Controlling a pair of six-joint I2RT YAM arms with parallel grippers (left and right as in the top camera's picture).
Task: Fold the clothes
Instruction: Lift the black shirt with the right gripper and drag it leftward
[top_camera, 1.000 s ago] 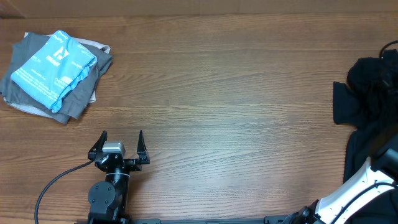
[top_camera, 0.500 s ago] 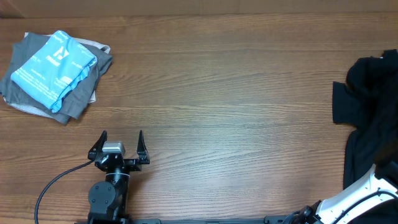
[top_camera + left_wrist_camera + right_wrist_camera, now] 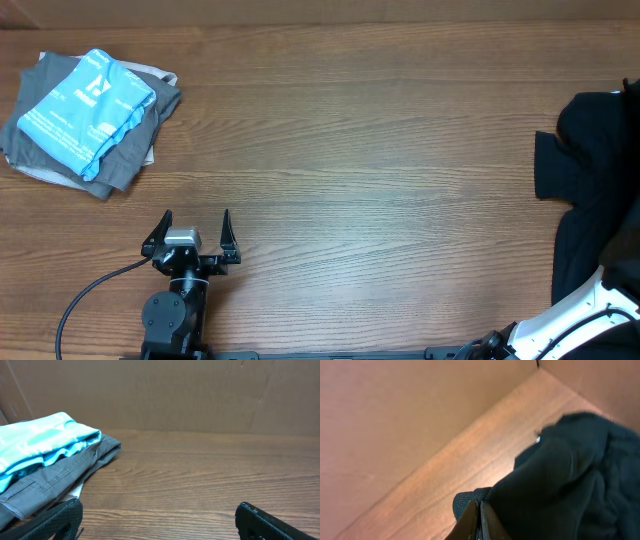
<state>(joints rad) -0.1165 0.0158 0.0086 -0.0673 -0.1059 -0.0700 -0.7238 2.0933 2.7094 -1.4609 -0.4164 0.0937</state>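
Observation:
A black T-shirt (image 3: pixel 592 190) lies crumpled at the table's right edge, partly out of the overhead view. In the right wrist view, my right gripper (image 3: pixel 479 509) is shut on a fold of this black T-shirt (image 3: pixel 560 480), and a ribbed hem shows just past the fingertips. In the overhead view only the right arm's white link (image 3: pixel 585 308) shows; the gripper itself is hidden. My left gripper (image 3: pixel 195 216) is open and empty near the front left. Its two fingertips frame bare wood in the left wrist view (image 3: pixel 160 521).
A folded pile of grey and light blue clothes (image 3: pixel 85 112) sits at the back left and also shows in the left wrist view (image 3: pixel 47 462). A brown wall (image 3: pixel 190 395) runs behind the table. A black cable (image 3: pixel 85 295) trails from the left arm.
The right arm has risen and its dark upper part has left the overhead view. The black T-shirt has shifted slightly with it. The left arm has not moved.

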